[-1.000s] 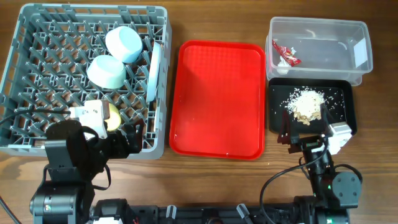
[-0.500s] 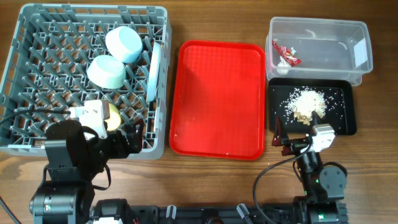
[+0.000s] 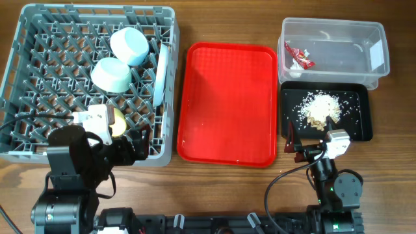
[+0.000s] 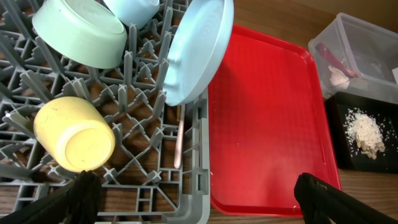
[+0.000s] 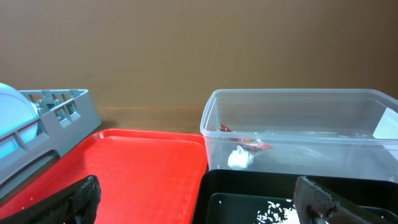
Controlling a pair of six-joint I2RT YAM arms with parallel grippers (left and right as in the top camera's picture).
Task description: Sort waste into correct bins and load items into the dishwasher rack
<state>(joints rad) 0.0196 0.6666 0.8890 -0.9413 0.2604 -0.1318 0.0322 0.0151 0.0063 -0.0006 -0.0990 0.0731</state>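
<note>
The grey dishwasher rack (image 3: 39, 78) holds a pale blue bowl (image 3: 129, 45), a light green bowl (image 4: 78, 31), an upright pale blue plate (image 4: 199, 50), a yellow-green cup (image 4: 74, 134) and thin chopsticks (image 4: 179, 140). My left gripper (image 4: 199, 199) hangs open over the rack's near right corner, holding nothing. The red-and-white wrapper (image 3: 300, 58) lies in the clear tub (image 3: 364, 39). Crumbly food scraps (image 3: 320, 108) sit in the black tray (image 3: 361, 127). My right gripper (image 5: 198, 199) is open and empty at the black tray's near edge. The fork is out of view.
A flat red tray (image 3: 227, 104) lies between the rack and the two bins, with nothing on it. Bare wooden table (image 3: 214, 26) runs along the far side. Both arm bases stand at the near table edge.
The right arm lowered a little, then stopped. The left arm and all the objects stayed where they were.
</note>
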